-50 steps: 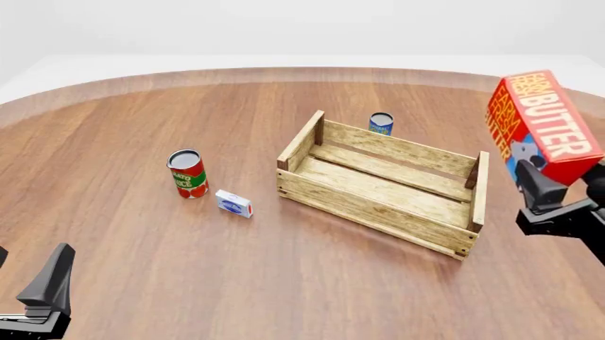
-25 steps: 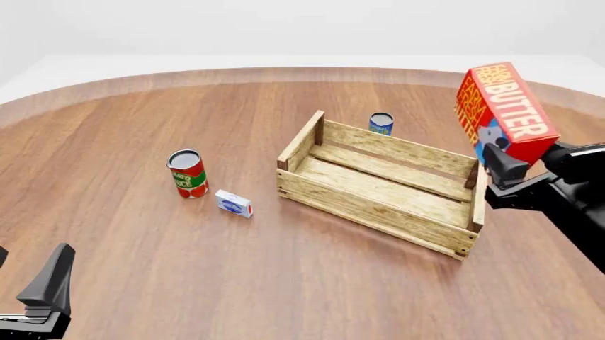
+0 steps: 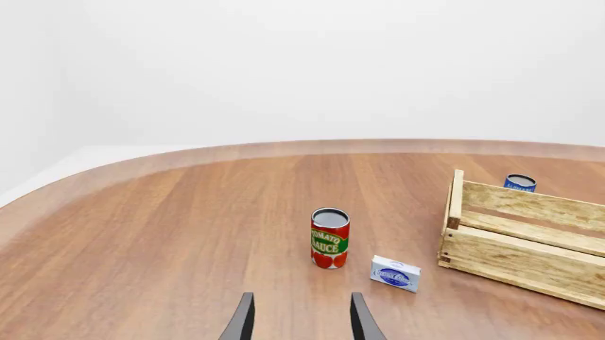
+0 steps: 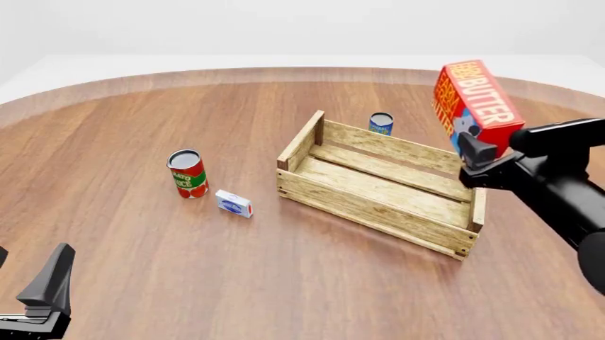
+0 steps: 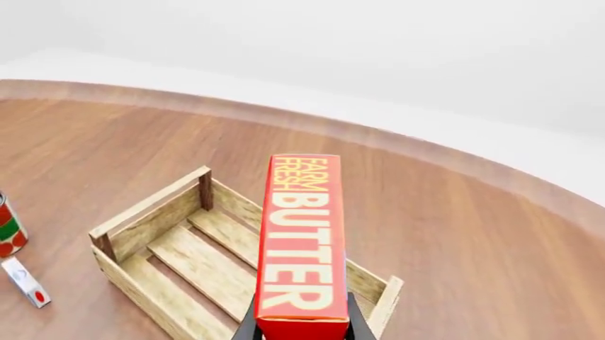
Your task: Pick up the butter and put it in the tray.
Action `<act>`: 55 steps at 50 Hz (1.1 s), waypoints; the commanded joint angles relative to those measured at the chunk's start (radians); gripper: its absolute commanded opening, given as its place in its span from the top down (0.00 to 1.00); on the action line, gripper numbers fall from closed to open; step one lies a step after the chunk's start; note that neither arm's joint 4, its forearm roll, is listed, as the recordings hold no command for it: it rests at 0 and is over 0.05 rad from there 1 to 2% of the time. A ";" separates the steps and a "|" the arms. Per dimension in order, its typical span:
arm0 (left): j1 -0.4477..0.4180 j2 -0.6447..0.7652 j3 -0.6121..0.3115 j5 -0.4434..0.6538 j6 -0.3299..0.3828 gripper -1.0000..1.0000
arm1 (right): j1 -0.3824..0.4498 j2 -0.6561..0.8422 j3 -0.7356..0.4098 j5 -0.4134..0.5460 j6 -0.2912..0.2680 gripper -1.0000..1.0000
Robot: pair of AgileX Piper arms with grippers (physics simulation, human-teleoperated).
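I have the butter (image 4: pixel 475 105) clamped by its lower end in the right gripper (image 4: pixel 472 152), lifted clear of the table and hanging tilted over the right end wall of the tray (image 4: pixel 378 185). It looks to me like a stiff carton, probably light, with smooth printed faces that could slide between the fingers, so I judge a hold nearer its middle would steady it better than this low pinch (the long top end has leverage to swing). The left gripper (image 3: pixel 300 320) sits low and well to the tray's left, jaws apart and holding nothing.
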 commanded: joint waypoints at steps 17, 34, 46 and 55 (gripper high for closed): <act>0.000 0.000 0.000 0.000 0.000 0.00 | 0.037 0.187 -0.130 -0.019 0.057 1.00; 0.000 0.000 0.000 0.000 0.000 0.00 | 0.058 0.290 -0.202 -0.021 0.058 1.00; 0.000 0.000 0.000 0.000 0.000 0.00 | 0.059 0.348 -0.239 -0.027 0.061 1.00; 0.000 0.000 0.000 0.000 0.000 0.00 | 0.070 0.389 -0.266 -0.026 0.067 1.00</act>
